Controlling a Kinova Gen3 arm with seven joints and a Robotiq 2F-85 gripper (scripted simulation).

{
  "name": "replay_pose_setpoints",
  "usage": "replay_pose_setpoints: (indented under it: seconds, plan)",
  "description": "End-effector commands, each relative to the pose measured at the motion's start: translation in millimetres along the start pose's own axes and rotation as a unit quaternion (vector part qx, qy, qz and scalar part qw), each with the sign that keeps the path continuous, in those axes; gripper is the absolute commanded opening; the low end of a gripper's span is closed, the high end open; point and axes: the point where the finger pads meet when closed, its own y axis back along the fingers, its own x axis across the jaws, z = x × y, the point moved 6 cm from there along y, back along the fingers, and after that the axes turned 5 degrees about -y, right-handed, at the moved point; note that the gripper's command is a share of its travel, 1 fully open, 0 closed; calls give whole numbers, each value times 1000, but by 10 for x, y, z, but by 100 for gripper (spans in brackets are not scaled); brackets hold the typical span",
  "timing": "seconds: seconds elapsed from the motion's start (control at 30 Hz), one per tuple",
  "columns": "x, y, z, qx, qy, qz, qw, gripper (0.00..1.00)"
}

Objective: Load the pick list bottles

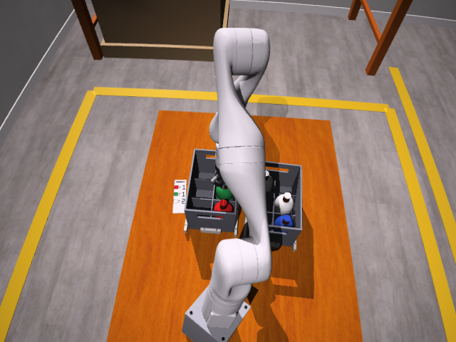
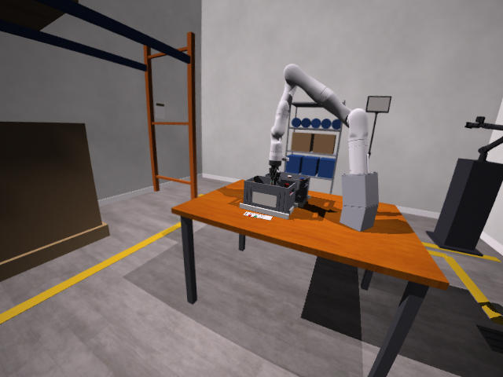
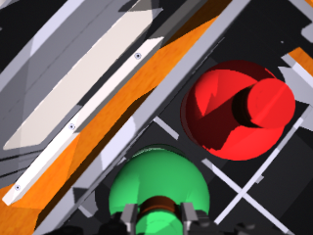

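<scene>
My gripper [image 1: 217, 179] [image 2: 273, 178] [image 3: 158, 218] is shut on the neck of the green bottle [image 1: 223, 193] [image 3: 158, 176]. That bottle is upright and low in the left crate [image 1: 225, 223] [image 2: 289, 203]; I cannot tell if it touches the crate floor. A red bottle [image 1: 222, 208] [image 3: 215, 88] stands in the compartment beside it, at the crate's near right corner. The right crate [image 1: 288, 237] holds a white bottle [image 1: 283, 204], a blue bottle [image 1: 283, 221] and a second white bottle [image 1: 268, 182] in shadow; my arm hides part of it. The pick list [image 1: 179, 209] [image 2: 258, 215] shows red 1, green 1, white 2.
Both crates stand side by side on the orange table [image 1: 158, 257] [image 2: 337, 243], with a narrow gap between them. Dividers and raised walls surround the gripper. The left column of the left crate shows no bottles. The arm base [image 1: 199, 323] [image 2: 359, 195] is on the near side.
</scene>
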Motion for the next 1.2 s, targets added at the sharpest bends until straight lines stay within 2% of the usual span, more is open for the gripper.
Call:
replay_pose_setpoints:
  seconds: [0.0, 0.1, 0.13, 1.17]
  plan:
    - [-3, 7, 6, -1, 0, 0, 1000, 10]
    - [-3, 7, 6, -1, 0, 0, 1000, 10]
    - [-3, -33, 6, -1, 0, 0, 1000, 67]
    - [-2, -7, 6, -1, 0, 0, 1000, 67]
